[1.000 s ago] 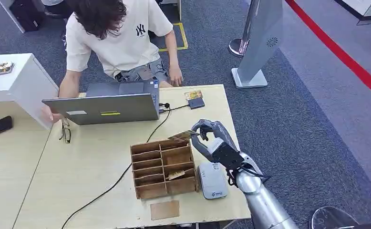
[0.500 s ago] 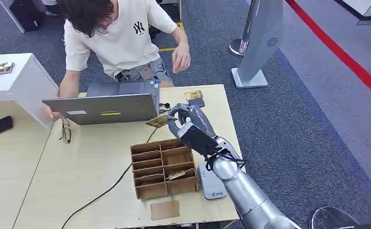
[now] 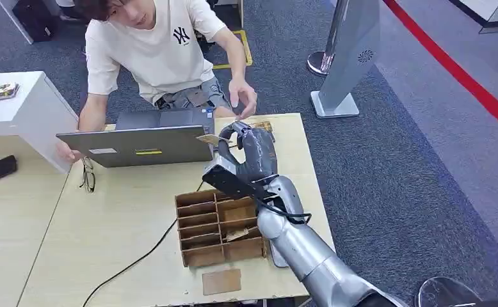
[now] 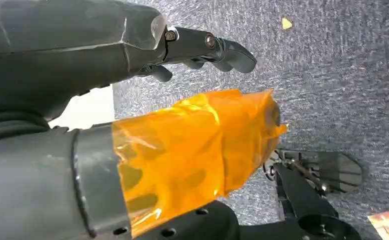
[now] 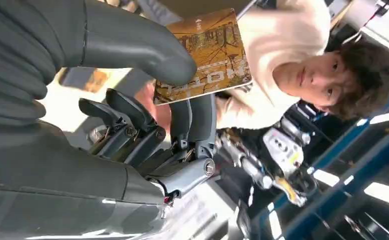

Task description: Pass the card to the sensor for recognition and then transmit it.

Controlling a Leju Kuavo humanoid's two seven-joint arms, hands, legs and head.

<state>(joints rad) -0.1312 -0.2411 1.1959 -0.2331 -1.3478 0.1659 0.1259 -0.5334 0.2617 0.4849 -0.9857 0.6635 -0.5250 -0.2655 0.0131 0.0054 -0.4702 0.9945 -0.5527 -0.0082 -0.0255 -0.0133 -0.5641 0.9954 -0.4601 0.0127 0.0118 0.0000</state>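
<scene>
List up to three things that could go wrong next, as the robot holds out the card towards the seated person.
1. The right hand pinches the small yellow-brown printed card only by one edge between thumb and fingers, so it may slip before the person's hand takes it.
2. The raised arm hangs close over the open grey laptop and could knock its lid.
3. The black cable lies under the arm's path back and might snag.

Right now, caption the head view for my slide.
Right robot hand offers card toward person's hand above table.
</scene>
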